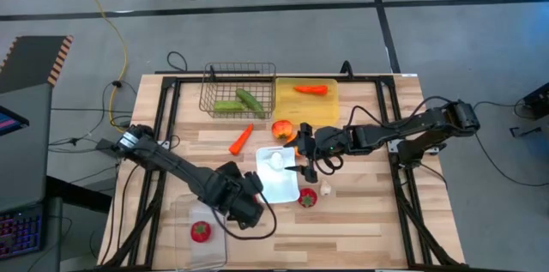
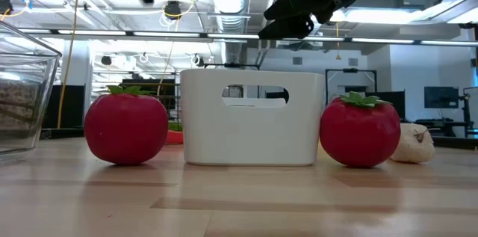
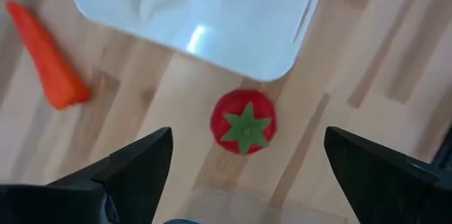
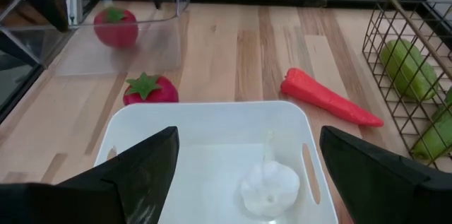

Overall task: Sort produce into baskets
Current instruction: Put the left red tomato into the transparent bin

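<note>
My left gripper (image 1: 249, 196) is open and hangs over a red round fruit (image 3: 244, 121) that sits on the table by the white tray's (image 1: 283, 188) left side. Its fingers stand apart well above the fruit and do not touch it. My right gripper (image 1: 304, 167) is open over the white tray (image 4: 205, 139), where a garlic bulb (image 4: 270, 185) lies. Another red fruit (image 1: 308, 197) and a garlic bulb (image 1: 327, 191) lie right of the tray. A third red fruit (image 1: 201, 231) is in the clear tub (image 1: 184, 208).
The wire basket (image 1: 214, 79) at the far side holds two green cucumbers (image 1: 238, 100). The yellow tray (image 1: 287, 109) beside it holds an orange-red piece (image 1: 310, 89). An orange carrot (image 1: 241, 139) and an orange-red pepper (image 1: 281, 129) lie on the wood between them and the white tray.
</note>
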{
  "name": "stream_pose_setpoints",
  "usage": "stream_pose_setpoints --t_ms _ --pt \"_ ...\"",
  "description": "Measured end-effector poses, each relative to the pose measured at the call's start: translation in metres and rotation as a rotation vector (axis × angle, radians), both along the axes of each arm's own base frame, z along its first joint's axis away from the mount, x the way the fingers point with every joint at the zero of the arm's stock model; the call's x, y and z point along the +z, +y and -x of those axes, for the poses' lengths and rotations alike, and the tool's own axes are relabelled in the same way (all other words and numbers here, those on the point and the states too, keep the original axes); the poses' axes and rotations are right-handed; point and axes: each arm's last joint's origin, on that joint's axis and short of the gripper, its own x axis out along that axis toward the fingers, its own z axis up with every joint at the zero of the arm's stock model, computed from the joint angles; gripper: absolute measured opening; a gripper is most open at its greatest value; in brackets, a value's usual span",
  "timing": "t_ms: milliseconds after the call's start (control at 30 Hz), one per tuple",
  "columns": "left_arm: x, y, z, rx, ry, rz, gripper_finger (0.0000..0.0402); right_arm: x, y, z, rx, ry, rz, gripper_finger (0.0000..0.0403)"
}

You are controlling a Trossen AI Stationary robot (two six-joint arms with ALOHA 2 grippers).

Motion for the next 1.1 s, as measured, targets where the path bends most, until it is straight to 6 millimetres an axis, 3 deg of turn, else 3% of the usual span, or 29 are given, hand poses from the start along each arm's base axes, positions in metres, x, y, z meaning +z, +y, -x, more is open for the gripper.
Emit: stream_pose_setpoints --t_ms 167,467,733,1100 --pt "-0.033 0.003 -0.002 -0.019 0.041 0.034 0.0355 0.005 -0.001 0.010 0.007 0.038 0.017 0.0372" --pt "-0.070 0.013 -0.007 -0.059 0.051 0.074 0.0355 0.020 0.001 0.038 0.029 0.120 0.038 0.0372" --pt "-0.088 0.023 -0.005 -0.061 0.084 0.069 0.0355 0.025 0.013 0.058 0.085 0.180 0.049 0.0372" --pt "-0.109 0.023 -0.001 -0.067 0.075 0.123 0.0355 0.021 0.028 0.067 0.152 0.254 0.068 0.0372"
